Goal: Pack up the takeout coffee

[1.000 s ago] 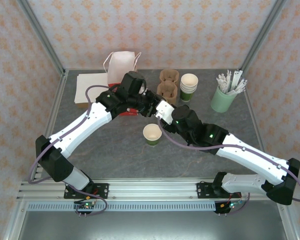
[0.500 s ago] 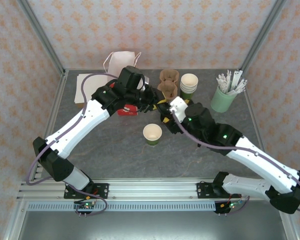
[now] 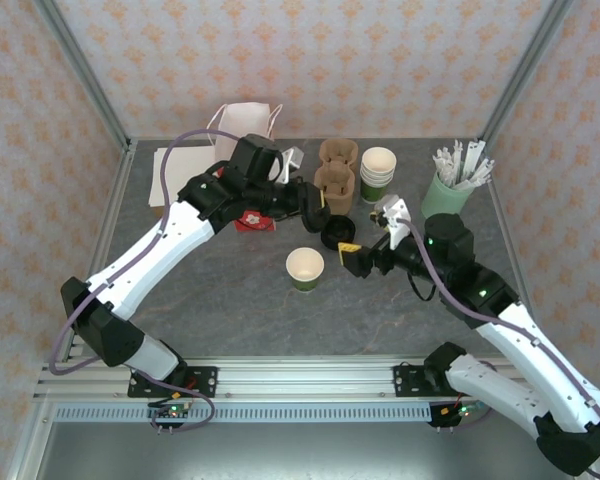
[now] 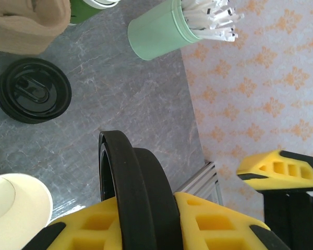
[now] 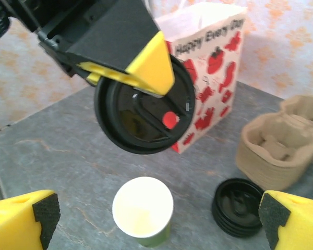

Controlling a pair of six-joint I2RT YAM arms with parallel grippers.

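- Left gripper (image 3: 302, 200) pinches a black lid (image 5: 143, 117) on edge, upper centre of the top view.
- Right gripper (image 3: 368, 238) is spread wide, right of centre.
- Open green cup (image 3: 305, 268) stands mid-frame.
- Bag (image 5: 206, 73) reads "Happy Every Day".

Left jaws narrow, right jaws wide.

bare table (image 3: 220, 290) lies open left of the open cup (image 3: 305, 268) and nearer than it. just beyond it, the lid stack (image 3: 337, 232), cup carriers (image 3: 335, 172) and bag (image 3: 245, 125) crowd the way, and the left gripper (image 3: 310, 200) holds a lid (image 5: 143, 112) aloft there.
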